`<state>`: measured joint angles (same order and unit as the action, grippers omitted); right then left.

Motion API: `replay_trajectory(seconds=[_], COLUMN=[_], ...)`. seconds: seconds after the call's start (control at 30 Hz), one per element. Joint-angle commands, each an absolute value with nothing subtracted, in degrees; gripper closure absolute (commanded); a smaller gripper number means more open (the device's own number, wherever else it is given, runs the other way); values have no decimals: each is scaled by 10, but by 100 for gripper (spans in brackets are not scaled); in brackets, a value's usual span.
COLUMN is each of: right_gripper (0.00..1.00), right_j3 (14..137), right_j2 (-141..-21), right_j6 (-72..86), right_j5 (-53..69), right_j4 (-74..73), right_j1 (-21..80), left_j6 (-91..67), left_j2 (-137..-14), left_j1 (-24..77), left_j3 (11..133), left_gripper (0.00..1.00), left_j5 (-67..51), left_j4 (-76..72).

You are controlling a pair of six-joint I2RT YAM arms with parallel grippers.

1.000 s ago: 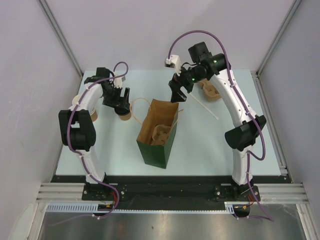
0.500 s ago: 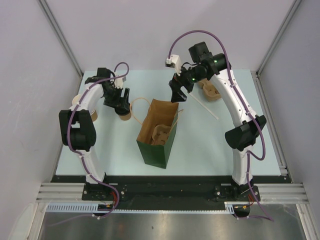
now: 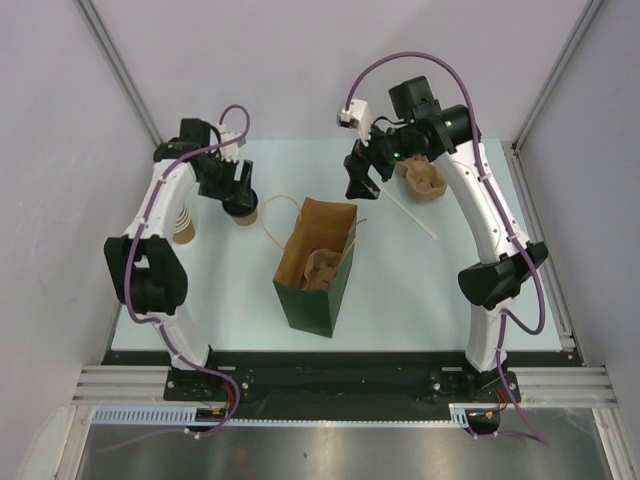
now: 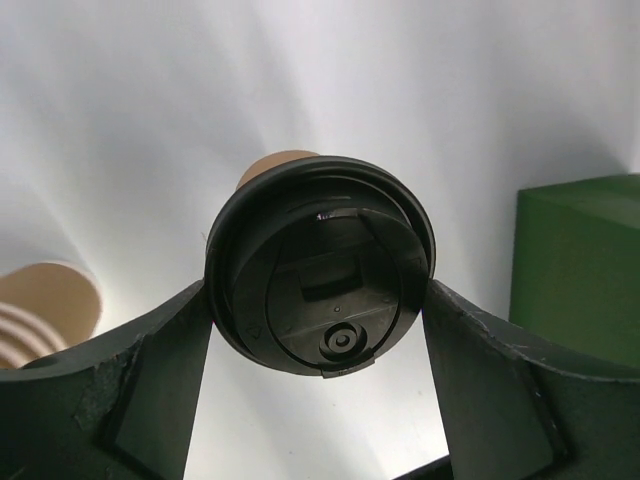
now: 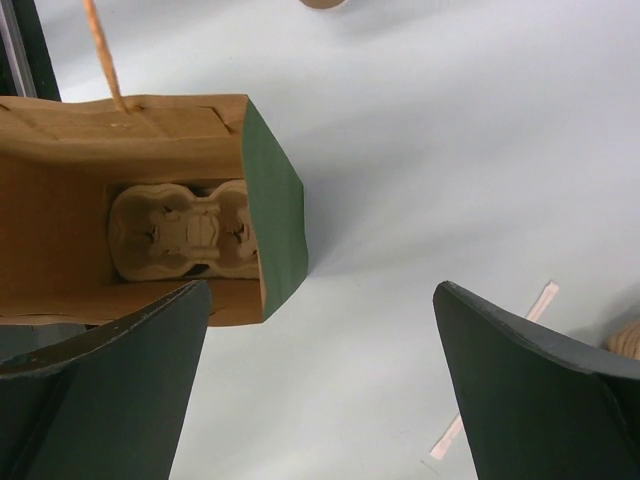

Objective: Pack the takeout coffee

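Note:
The takeout coffee, a small brown cup with a black lid, is at the back left of the table. My left gripper is shut on it, and in the left wrist view its fingers press both sides of the lid. The open green paper bag stands in the middle, with a moulded cup carrier at its bottom. My right gripper hovers open beyond the bag's far right corner. In the right wrist view nothing lies between its jaws, only bare table beside the bag.
A stack of pale lidless cups stands by the left arm. A second cup carrier lies at the back right, and a wrapped straw lies beside it. The bag's twine handle loops out toward the coffee.
My left gripper has closed on the coffee's lid and lifted the cup straight up. The right arm has risen a little, still open.

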<state>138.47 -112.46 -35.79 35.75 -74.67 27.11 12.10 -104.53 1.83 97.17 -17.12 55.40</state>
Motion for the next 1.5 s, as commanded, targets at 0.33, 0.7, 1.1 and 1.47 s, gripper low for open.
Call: replay_trajectory(seconds=[0.33,0.7,1.1,1.47], right_gripper=[0,0,1,22], right_j3=[1391,1384,1345,1309], right_j2=[-1094,-1088,-1092,-1105], right_j6=[-313,-298,-336,-323], right_j5=[357,359,346,376], right_j4=[-708,-700,-697,-693], right_j1=[268,263,299,315], left_j6=[120,182,266,230], left_j2=[-944,-870,-792,-788], left_j1=[4,91,348,408], left_j3=[1281,1333,1140,995], left_gripper=[95,100,100,100], left_j5=[-384,-491,-314,-186], left_j4=[681,719,729,636])
